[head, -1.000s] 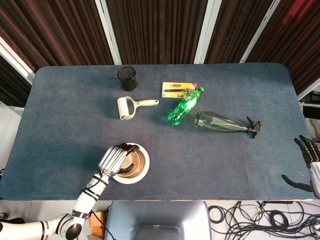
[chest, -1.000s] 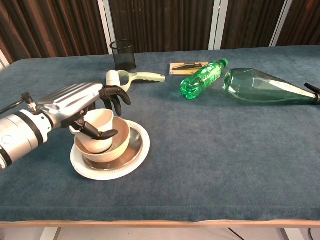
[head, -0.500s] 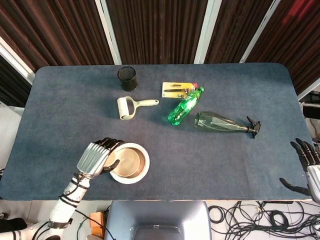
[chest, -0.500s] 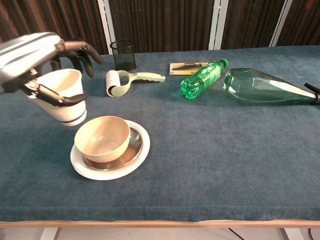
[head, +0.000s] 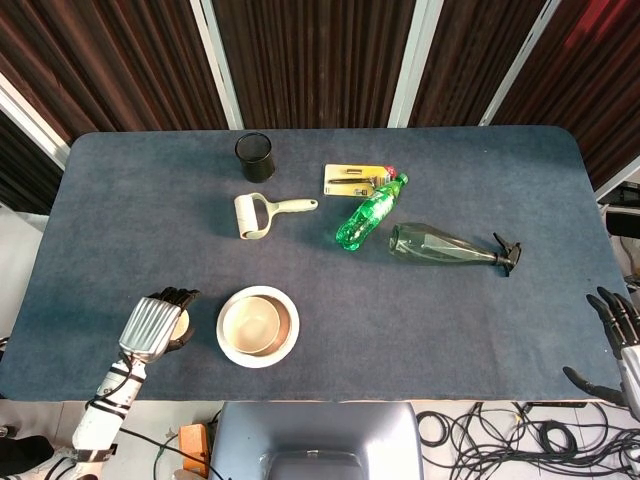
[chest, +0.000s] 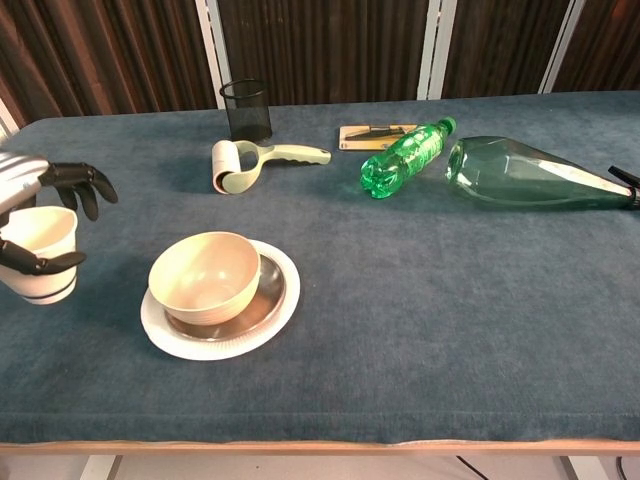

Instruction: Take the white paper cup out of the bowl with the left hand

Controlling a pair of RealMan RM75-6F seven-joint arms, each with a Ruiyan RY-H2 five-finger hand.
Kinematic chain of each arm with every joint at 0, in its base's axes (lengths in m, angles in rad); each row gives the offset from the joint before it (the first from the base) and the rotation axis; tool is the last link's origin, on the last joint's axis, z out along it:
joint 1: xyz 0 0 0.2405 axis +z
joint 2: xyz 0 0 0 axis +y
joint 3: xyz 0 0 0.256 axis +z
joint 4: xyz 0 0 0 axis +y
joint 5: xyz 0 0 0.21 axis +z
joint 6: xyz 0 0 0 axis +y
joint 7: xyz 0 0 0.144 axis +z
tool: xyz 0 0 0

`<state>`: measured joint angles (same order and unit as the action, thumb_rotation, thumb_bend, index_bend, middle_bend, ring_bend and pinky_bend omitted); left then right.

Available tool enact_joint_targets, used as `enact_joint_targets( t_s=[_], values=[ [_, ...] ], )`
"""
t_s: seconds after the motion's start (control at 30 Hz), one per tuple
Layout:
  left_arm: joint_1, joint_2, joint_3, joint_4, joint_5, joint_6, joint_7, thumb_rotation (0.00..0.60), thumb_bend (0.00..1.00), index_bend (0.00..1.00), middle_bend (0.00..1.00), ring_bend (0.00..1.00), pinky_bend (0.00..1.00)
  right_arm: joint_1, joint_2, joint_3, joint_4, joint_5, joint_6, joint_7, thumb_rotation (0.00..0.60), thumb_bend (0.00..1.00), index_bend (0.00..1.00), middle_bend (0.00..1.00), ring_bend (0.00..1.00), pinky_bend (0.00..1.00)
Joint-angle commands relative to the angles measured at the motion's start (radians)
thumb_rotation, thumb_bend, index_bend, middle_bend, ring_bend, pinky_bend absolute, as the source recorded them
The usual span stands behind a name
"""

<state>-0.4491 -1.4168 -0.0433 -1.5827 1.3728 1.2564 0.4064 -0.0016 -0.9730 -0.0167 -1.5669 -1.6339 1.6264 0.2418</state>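
Nearest me, my left hand [chest: 30, 215] grips the one white paper cup [chest: 42, 252], fingers wrapped around its rim; the cup is out of the bowl, upright, at the table's [head: 120, 230] near-left edge, though I cannot tell whether its base touches the cloth. Just beside it sits one tan bowl [chest: 205, 276], nested in one metal dish [chest: 262, 292] on one white plate [chest: 222, 342]. My right hand [head: 618, 340] hangs off the near-right corner, fingers spread, holding nothing. Farther out lie one lint roller [head: 262, 213], one green plastic bottle [head: 370, 213] and one clear green spray bottle [head: 445, 246], both on their sides. Beyond them lie one yellow card package [head: 352, 179] and one black mesh cup [head: 254, 156].
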Motion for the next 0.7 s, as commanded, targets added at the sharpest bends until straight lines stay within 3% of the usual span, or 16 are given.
enact_joint_targets(
  t_s=[0.03, 0.13, 0.47, 0.7],
  values=[
    [0.012, -0.05, 0.009, 0.078, -0.031, -0.022, -0.003, 0.6, 0.28, 0.34, 0.4, 0.36, 0.63, -0.002, -0.002, 0.0, 0.003, -0.002, 0.001, 0.002, 0.6, 0.08, 0.0, 0.02, 0.0, 0.14],
    [0.017, -0.078, 0.009, 0.129, -0.04, -0.027, 0.003, 0.6, 0.28, 0.31, 0.36, 0.33, 0.58, -0.001, -0.001, 0.0, 0.004, -0.003, -0.004, 0.001, 0.6, 0.08, 0.0, 0.02, 0.0, 0.14],
    [0.024, -0.088, 0.01, 0.168, -0.019, -0.038, -0.06, 0.6, 0.29, 0.03, 0.05, 0.05, 0.39, 0.0, 0.002, 0.001, -0.001, -0.007, -0.015, -0.004, 0.6, 0.08, 0.01, 0.02, 0.0, 0.14],
    [0.042, -0.027, 0.03, 0.139, 0.061, 0.006, -0.153, 0.6, 0.29, 0.0, 0.0, 0.0, 0.31, -0.003, 0.0, 0.003, -0.002, -0.008, -0.013, -0.011, 0.6, 0.08, 0.01, 0.02, 0.0, 0.14]
  ],
)
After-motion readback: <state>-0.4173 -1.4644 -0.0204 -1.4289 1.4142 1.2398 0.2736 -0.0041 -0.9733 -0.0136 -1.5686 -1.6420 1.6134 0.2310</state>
